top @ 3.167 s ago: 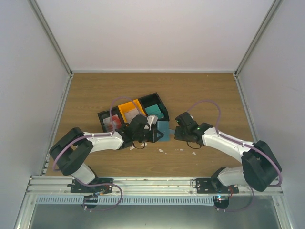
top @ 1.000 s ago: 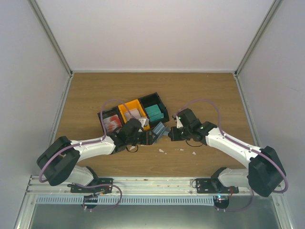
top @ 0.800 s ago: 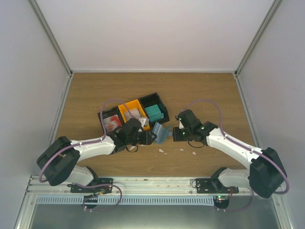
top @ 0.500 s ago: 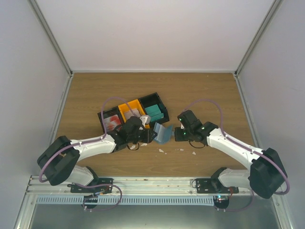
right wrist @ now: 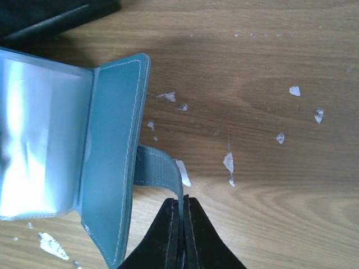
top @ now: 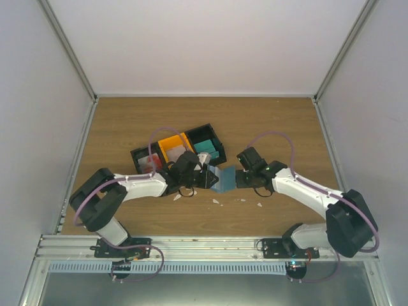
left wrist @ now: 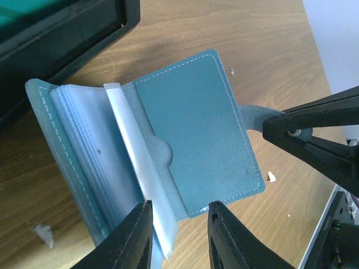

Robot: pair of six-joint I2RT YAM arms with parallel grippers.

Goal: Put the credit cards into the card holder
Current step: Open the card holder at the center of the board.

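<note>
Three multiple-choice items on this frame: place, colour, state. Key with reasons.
1. Where is the flat teal folding card holder?
A) above the wooden table
B) inside a bin
C) on the metal rail
2. What colour is the middle plastic bin?
A) green
B) orange
C) white
3. How is the right claw?
A) wide open
B) shut on a red card
C) shut on the holder's teal fabric strap
Key: 1 A, it is held up above bare wood; 2 B, its walls are orange; 3 C, the fingers pinch the strap's end.

no readable text, labels or numbers
</note>
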